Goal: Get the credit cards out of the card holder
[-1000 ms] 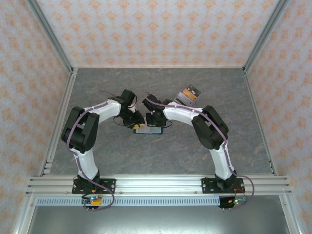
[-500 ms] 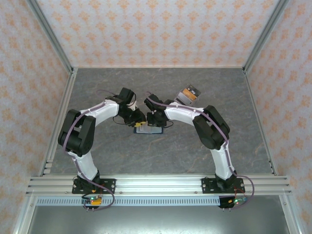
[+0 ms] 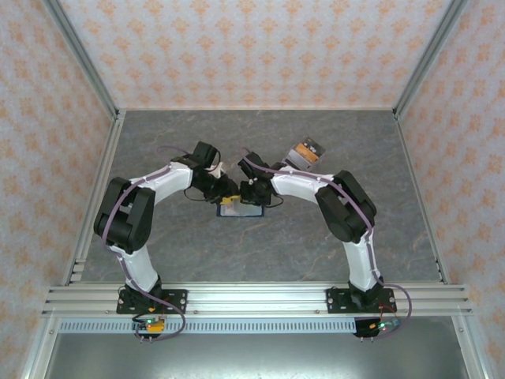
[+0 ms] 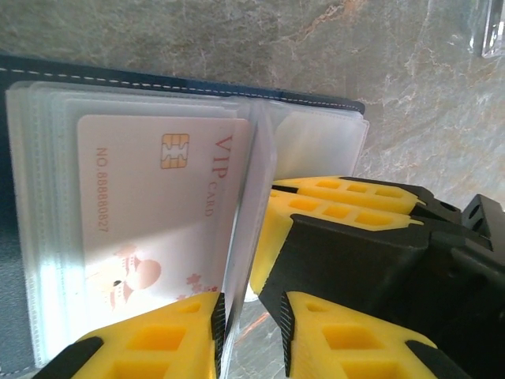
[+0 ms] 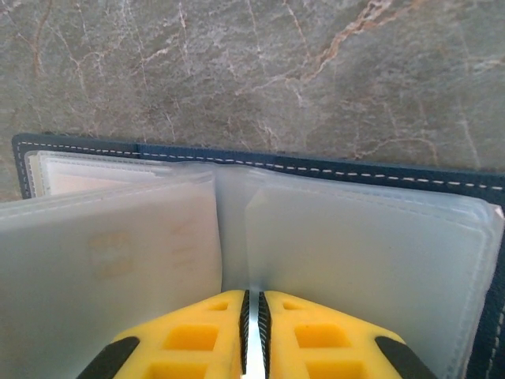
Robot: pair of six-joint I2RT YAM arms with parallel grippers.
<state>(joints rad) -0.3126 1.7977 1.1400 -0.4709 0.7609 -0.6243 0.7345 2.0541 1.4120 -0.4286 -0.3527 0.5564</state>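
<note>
The card holder (image 3: 240, 210) lies open on the table, a navy cover (image 4: 158, 79) with clear plastic sleeves. A pinkish VIP credit card (image 4: 158, 213) sits inside a left-hand sleeve; through the frosted plastic it shows faintly (image 5: 110, 253). My left gripper (image 4: 248, 312) is open by a narrow gap. One sleeve leaf runs between its fingers and touches the left pad only. My right gripper (image 5: 254, 304) is shut on the edge of a clear sleeve leaf at the holder's (image 5: 316, 170) fold. The two grippers (image 3: 226, 195) (image 3: 251, 192) meet tip to tip over the holder.
A clear plastic box with cards (image 3: 306, 152) in it lies on the grey marbled table behind the right arm. Patterned walls with metal posts close in three sides. The right gripper's yellow fingers (image 4: 339, 209) sit close against the left gripper.
The left arm has drawn its elbow outward and its gripper has risen slightly at the holder's left side. The right gripper and the holder have hardly moved.
</note>
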